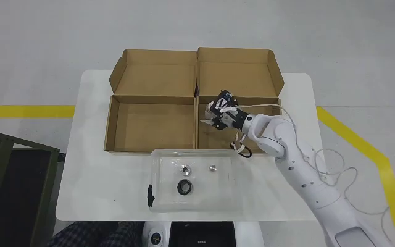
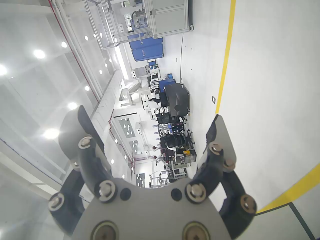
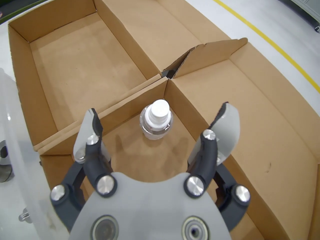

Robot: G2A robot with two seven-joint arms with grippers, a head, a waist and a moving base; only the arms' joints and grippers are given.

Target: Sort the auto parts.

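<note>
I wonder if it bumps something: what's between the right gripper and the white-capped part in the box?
Nothing. The right wrist view shows only bare box floor between the right gripper and the white-capped part.

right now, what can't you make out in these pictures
White-capped part in the right box: top view, hidden under the right gripper.
Silver part, second silver part and black ring in the clear bin: top view, too small to tell their type.
Black item on the bin's edge: top view, too small to identify.
Left gripper: its wrist view faces the room, so its place by the table is unclear.
</note>
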